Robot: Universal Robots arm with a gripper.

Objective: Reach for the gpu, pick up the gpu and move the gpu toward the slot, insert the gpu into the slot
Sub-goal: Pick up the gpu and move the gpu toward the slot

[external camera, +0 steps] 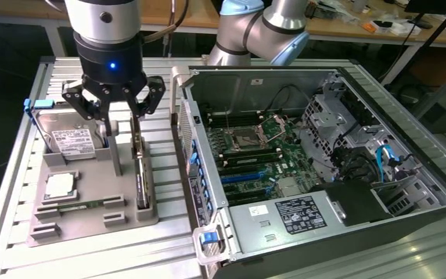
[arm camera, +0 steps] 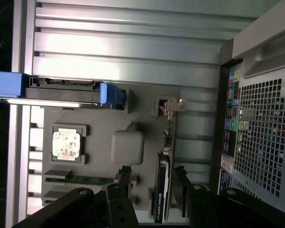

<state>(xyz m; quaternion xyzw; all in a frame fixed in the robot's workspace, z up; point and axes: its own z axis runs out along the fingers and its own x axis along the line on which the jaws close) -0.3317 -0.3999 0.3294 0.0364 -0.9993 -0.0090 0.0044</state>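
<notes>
the gripper point(external camera: 120, 125) hangs over the gray tray point(external camera: 91, 221) at the upper left of the exterior view, and its two black fingers point(external camera: 103, 123) are spread wide apart, holding nothing. the gpu point(external camera: 140, 174) is in the tray, standing on its thin edge in a groove along the side of the tray nearest the computer case point(external camera: 378, 99). in the wrist view the gripper point(arm camera: 152, 178) has a finger on each side of the gpu point(arm camera: 161, 190), and one finger point(arm camera: 180, 178) is just beside the card, but i cannot tell if it touches. the tray holds more things. a hard drive point(external camera: 72, 141) with a white label leans in the pocket at the back, with a blue piece at its end. a square chip point(external camera: 58, 185) lies flat in a small pocket in front of it, and a thin green memory stick point(external camera: 83, 204) lies in a groove nearer the front. the case fills the middle and right of the exterior view and lies open. inside it is a green board point(external camera: 262, 157) with long blue slots point(external camera: 246, 174), black wires and a silver box with a black label point(external camera: 294, 212). tray and case both sit on a silver ribbed table point(external camera: 114, 256).
</notes>
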